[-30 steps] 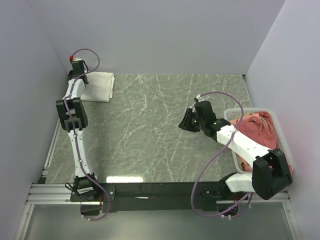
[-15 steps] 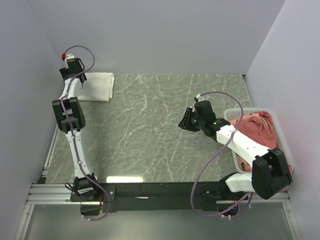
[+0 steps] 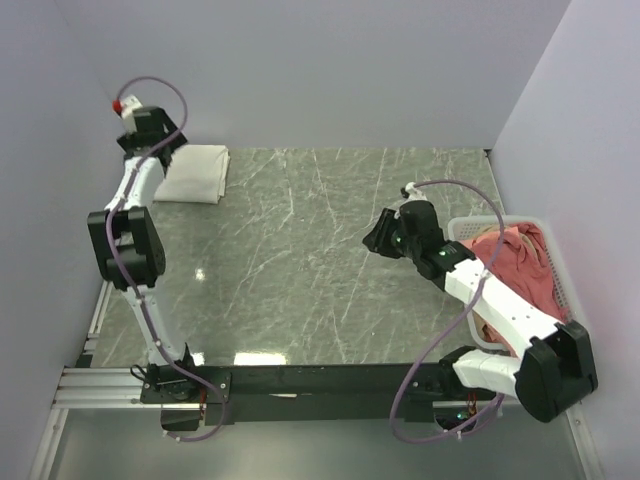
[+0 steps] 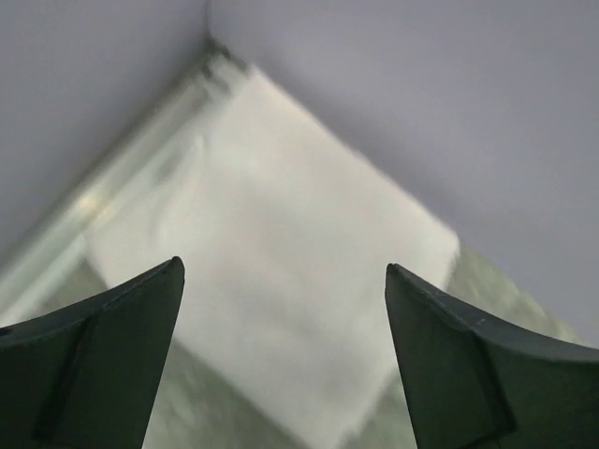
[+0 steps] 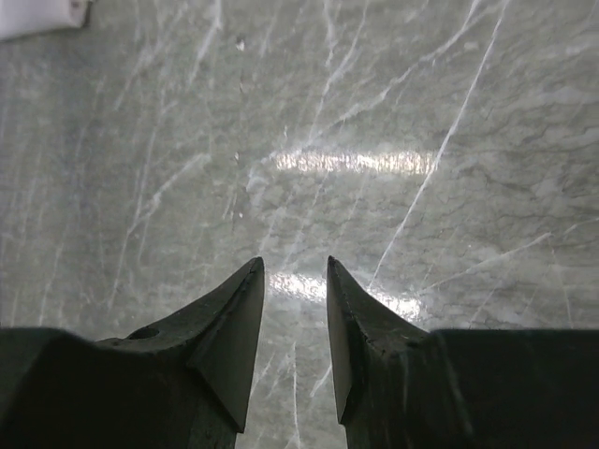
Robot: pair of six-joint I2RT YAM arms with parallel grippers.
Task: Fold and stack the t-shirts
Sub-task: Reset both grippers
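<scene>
Since the earlier frame the left fingers [image 4: 112, 374] have been rising off the folded cream t-shirt [image 4: 281, 271] and spreading wide; it is lying flat below, between them. The right fingers [image 5: 225, 346] are hanging slightly parted, pinching nothing, with the salmon-pink t-shirt [image 3: 525, 265] sitting behind them in the white basket [image 3: 505, 220]. Grey marbled worktop [image 3: 300, 260] is lying under both; pale walls [image 3: 320, 70] are enclosing it.

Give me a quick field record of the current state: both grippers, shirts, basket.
left gripper: open, empty, above the folded cream t-shirt
folded cream t-shirt: flat in the far left corner of the table
right gripper: jaws slightly apart, empty, over bare table
basket: white, slatted, at the right edge
salmon-pink clothing: crumpled in the basket, count unclear
</scene>
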